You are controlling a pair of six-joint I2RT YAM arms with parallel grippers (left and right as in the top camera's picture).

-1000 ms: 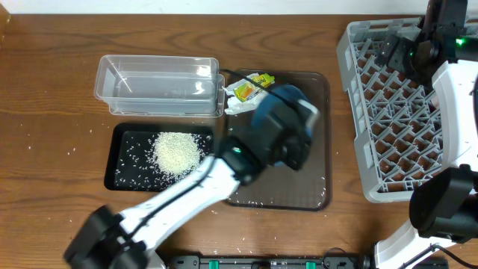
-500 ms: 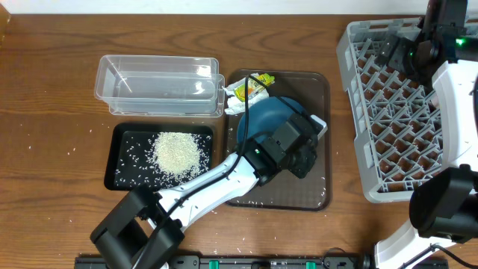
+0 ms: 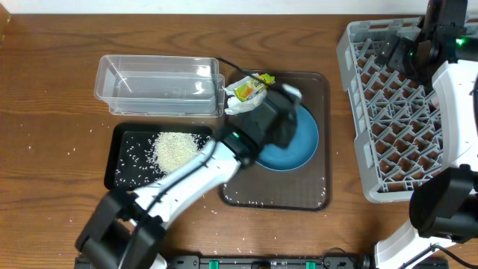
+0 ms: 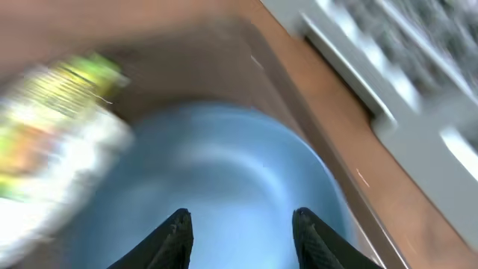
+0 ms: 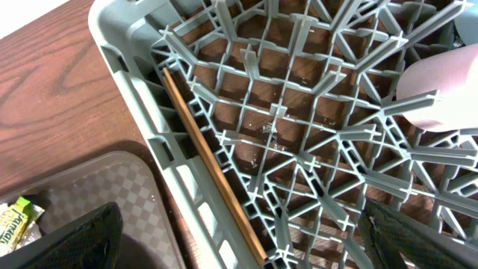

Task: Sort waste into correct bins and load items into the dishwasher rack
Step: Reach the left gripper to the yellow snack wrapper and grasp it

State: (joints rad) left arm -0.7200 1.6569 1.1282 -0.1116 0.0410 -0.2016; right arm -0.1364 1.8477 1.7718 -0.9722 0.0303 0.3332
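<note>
The left claw [image 4: 240, 223] stood partly open over the light-blue bowl [image 4: 224, 161], its two dark fingers [image 4: 179, 233] apart with nothing between them. Whether the tips touched the bowl's inner surface could not be told, the wrist view being smeared by blur. The bowl sat upright on the brown serving tray [image 3: 314, 190], its left part covered from above by the left arm's wrist; the wrapper [image 3: 251, 87] lay at the tray's far edge just beside the bowl, with white tissue [image 3: 233, 108] against it, partly under the arm. The right claw [image 5: 239, 235] hung wide open and empty over the grey rack [image 3: 388, 119], only the dark edges of its fingers showing at the lower corners of its own view; a wooden chopstick [image 5: 213, 175] lay along the rack's wall, its lower end cut off by the frame; a pink bowl [image 5: 441, 93] in the rack was cut off at the right edge. Rice [image 3: 178, 152] was heaped in the black tray [image 3: 123, 175], with loose grains around it; the clear tub [image 3: 108, 90] stood just behind that tray.
</note>
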